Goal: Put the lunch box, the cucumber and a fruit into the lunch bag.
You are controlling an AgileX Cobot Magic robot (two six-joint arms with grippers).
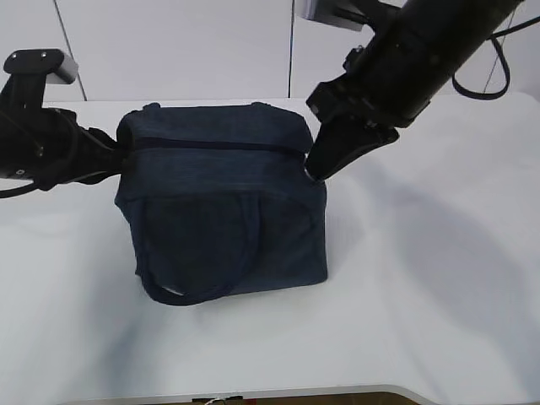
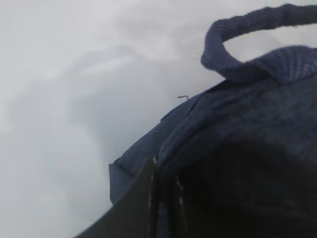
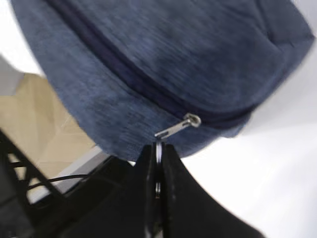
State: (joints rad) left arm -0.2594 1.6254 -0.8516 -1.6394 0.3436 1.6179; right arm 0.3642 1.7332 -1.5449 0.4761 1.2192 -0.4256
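Lunch bag (image 1: 224,207) mid-table, zipper closed. Right gripper (image 3: 157,163) clenched on the ring pull (image 3: 158,151) at right end; left gripper (image 2: 163,198) pinches bag's left fabric. Step: zipping shut. Next, probably: let go of pull.

Lunch bag (image 1: 224,211) — matt, coarse-woven navy cloth; its zipper pull (image 3: 176,126) — shiny silver metal.
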